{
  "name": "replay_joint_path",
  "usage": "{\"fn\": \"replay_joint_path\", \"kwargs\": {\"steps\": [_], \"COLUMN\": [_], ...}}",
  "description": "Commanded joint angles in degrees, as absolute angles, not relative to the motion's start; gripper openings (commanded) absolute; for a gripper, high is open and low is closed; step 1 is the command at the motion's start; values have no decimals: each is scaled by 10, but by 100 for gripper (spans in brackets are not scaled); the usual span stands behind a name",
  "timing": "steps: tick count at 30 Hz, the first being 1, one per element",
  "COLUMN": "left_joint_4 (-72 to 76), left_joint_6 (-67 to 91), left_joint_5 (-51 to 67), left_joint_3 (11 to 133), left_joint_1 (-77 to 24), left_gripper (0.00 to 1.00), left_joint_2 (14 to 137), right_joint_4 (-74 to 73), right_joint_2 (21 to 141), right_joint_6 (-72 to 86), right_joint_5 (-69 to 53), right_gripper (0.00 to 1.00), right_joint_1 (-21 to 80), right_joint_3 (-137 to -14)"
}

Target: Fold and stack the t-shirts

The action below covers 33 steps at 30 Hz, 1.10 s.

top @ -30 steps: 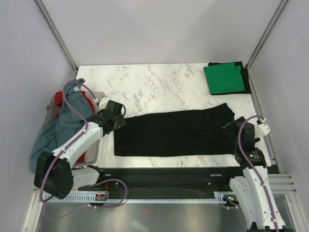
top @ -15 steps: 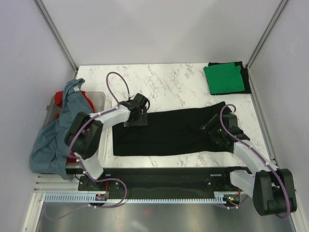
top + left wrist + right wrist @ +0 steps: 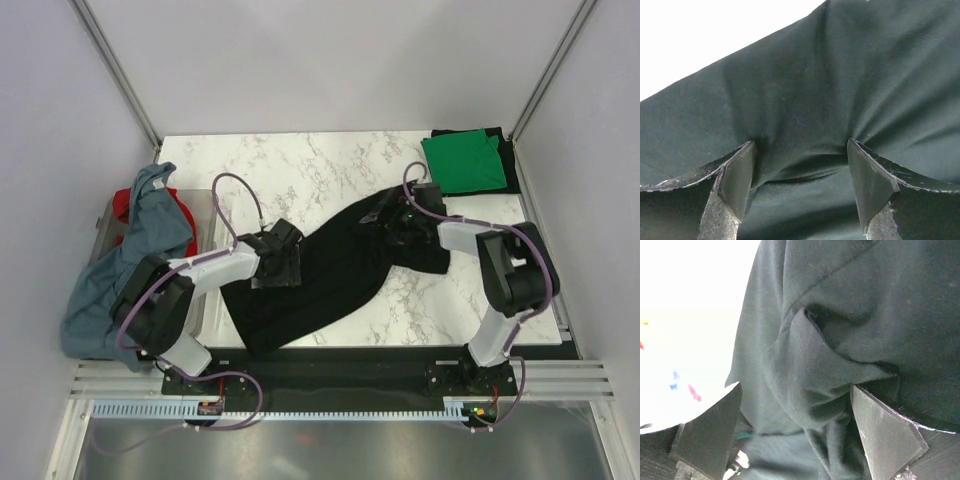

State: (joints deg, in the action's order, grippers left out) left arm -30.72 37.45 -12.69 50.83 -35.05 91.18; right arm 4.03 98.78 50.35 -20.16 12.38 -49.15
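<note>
Now that left hand [image 3: 278, 262] and right hand [image 3: 400, 215] press on it, both spread open, black t-shirt [image 3: 335, 275] lies dragged diagonal across the counter [image 3: 300, 170] middle, no longer square along near edge. Likely needs re-flattening before folding.

Red t-shirt [image 3: 122, 205] mostly buried under grey-blue t-shirt [image 3: 140, 240] at left edge of tabletop [image 3: 300, 165]; bin [image 3: 205, 205] shows only a bit of rim. Dark item [image 3: 511, 172] under green t-shirt [image 3: 462, 163], far right corner: only edges show, can't ID. Wrist views: black t-shirt [image 3: 840, 75] runs off frame, bkgd blown out white.
</note>
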Motion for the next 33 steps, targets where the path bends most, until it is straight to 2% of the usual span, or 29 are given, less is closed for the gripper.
{"fn": "replay_joint_path", "kwargs": {"steps": [1,7,16,23,28,33], "left_joint_4": [-342,-342,-277,-271,-339,-389], "left_joint_6": [427,460,577,615,607,612], "left_joint_5": [-86,-58,11,-19,-66,-111], "left_joint_3": [464,440,442,515,540,555], "left_joint_1": [-381,-416,-533,-597,-606,-621], "left_gripper": [80,80,80,80,80,80], "left_joint_2": [884,849,824,855,828,765], "right_joint_4": [-4,-42,-210,-254,-249,-254], "right_joint_2": [1107,1218,1402,1547,1583,1500], "right_joint_6": [518,505,369,325,293,241], "right_joint_5": [-242,-231,-151,-170,-211,-229], "right_gripper": [98,98,98,98,98,98], "right_joint_1": [188,213,168,157,158,158], "right_joint_3": [-517,-665,-1031,-1312,-1383,-1336]}}
